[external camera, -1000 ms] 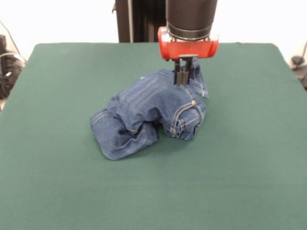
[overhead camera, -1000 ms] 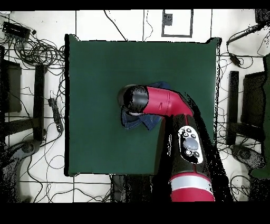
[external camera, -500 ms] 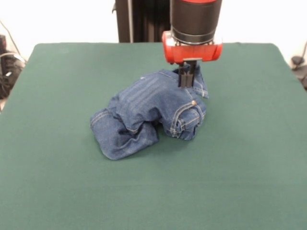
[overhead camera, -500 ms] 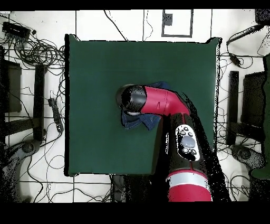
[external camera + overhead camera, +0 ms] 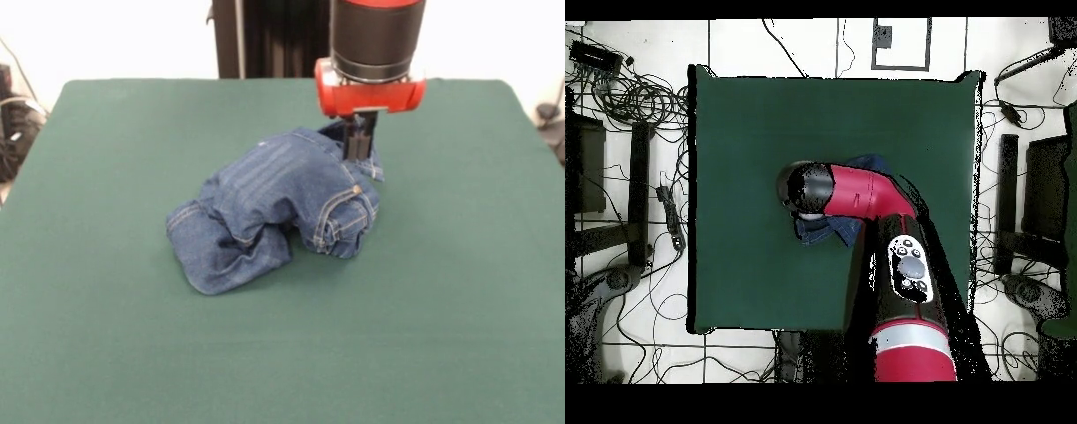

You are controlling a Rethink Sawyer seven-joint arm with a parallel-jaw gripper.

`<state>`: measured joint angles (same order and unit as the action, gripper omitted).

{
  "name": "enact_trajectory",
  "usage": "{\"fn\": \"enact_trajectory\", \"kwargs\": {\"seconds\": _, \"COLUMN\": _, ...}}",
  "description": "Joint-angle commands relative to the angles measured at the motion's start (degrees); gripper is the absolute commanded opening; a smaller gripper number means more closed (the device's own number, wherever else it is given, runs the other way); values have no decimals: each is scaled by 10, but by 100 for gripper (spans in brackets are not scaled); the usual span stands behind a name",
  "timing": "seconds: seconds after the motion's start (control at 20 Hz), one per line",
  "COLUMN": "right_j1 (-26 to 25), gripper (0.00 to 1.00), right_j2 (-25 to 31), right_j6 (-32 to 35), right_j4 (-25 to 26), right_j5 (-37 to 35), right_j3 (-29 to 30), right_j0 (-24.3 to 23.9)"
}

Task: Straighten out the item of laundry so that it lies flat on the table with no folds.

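The item of laundry (image 5: 278,205), a small pair of blue jeans, lies crumpled in a heap near the middle of the table (image 5: 106,344). One leg is folded under at the front left, and the waistband is rolled up at the right. My gripper (image 5: 357,147) hangs at the heap's far right edge, its fingers close together and hovering above the denim; no cloth is lifted. In the overhead view the arm's wrist (image 5: 805,187) covers the gripper and most of the jeans (image 5: 827,233) on the green table (image 5: 745,120).
Green cloth stretches wide on every side of the heap. Off the table, cables (image 5: 635,95) and stands lie on the floor at the left and right sides in the overhead view.
The gripper has slid right along the far edge of the jeans and sunk slightly. The jeans keep the same shape and place.
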<state>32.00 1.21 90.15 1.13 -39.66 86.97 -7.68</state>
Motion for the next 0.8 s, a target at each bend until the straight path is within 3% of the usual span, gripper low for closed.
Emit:
{"fn": "enact_trajectory", "kwargs": {"seconds": 0.05, "right_j1": -36, "gripper": 0, "right_j2": 32, "right_j6": 121, "right_j4": -20, "right_j5": 52, "right_j3": 57, "right_j0": 19}}
{"fn": "enact_trajectory", "kwargs": {"seconds": 0.45, "right_j1": -37, "gripper": 0, "right_j2": 31, "right_j6": 115, "right_j4": -18, "right_j5": 58, "right_j3": 61, "right_j0": 20}}
{"fn": "enact_trajectory", "kwargs": {"seconds": 0.5, "right_j1": -37, "gripper": 100, "right_j2": 29, "right_j6": 116, "right_j4": -18, "right_j5": 58, "right_j3": 61, "right_j0": 21}}
{"fn": "enact_trajectory", "kwargs": {"seconds": 0.8, "right_j1": -37, "gripper": 100, "right_j2": 30, "right_j6": 114, "right_j4": -17, "right_j5": 63, "right_j3": 62, "right_j0": 20}}
